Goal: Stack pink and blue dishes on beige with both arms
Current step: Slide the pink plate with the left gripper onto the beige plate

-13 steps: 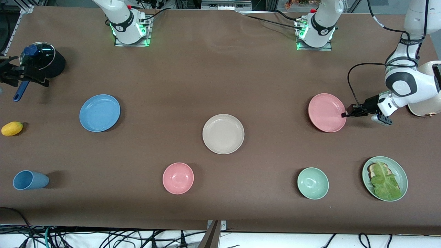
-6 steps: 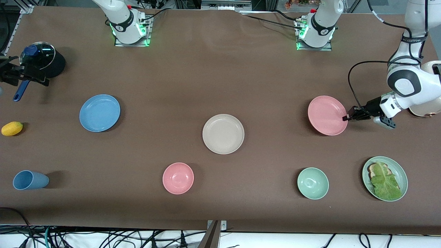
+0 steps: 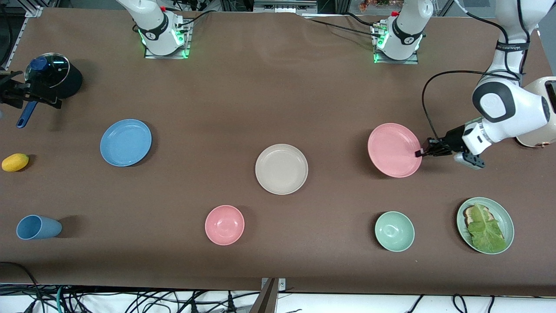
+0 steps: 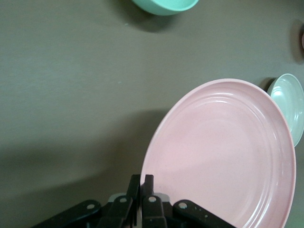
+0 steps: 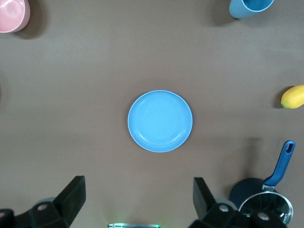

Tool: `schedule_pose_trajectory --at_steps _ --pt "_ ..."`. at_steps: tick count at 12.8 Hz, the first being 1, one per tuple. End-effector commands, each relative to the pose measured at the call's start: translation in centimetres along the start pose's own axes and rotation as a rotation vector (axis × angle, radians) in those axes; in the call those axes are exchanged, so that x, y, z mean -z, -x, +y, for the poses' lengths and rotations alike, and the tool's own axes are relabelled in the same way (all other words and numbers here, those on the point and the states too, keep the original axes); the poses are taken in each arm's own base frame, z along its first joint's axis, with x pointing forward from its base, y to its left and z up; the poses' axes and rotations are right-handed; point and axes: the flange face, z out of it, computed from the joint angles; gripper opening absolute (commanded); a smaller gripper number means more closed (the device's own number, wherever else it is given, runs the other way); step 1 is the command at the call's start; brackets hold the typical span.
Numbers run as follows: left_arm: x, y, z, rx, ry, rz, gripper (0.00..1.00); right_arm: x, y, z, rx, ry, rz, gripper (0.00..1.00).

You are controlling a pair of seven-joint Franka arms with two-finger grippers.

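pink plate point(image 3: 393, 149) carried toward beige plate point(image 3: 281, 168) | left gripper point(image 3: 419, 153) pinches rim for stacking | right gripper point(image 5: 137, 199) spread, waiting over blue plate point(image 3: 125, 142)

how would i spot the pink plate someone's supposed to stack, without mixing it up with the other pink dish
Look toward the left arm's end of the brown table: the pink plate hangs there, pinched at its rim by the left gripper. It is wide and shallow, while the pink bowl is smaller and deeper.

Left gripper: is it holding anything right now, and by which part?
Yes. The left gripper is shut on the rim of the shallow round matte pink plate, at its edge toward the left arm's end.
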Motion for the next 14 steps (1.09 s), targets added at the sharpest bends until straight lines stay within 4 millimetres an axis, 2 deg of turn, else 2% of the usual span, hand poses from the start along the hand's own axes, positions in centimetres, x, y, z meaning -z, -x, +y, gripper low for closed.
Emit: schedule_pose_trajectory --at_steps 1,4,7,12,14 --pt "-0.2 -2.0 5.3 0.037 -0.022 -0.024 0.00 0.3 0.5 0.1 -0.009 -0.003 -0.003 1.00" --pt "-2.5 -3.4 12.3 0.083 -0.032 -0.044 0.00 0.3 0.5 0.1 -0.009 -0.003 -0.003 1.00" --pt "-5.9 -3.1 19.1 0.136 -0.085 -0.035 0.00 0.3 0.6 0.1 -0.009 -0.003 -0.005 1.00" --pt "-11.4 -2.5 27.8 0.194 -0.157 -0.015 0.00 0.2 0.6 0.0 -0.007 -0.003 -0.006 1.00" --pt "-13.3 -2.9 30.3 0.224 -0.193 -0.009 0.00 0.2 0.6 0.1 -0.009 -0.003 -0.008 1.00"
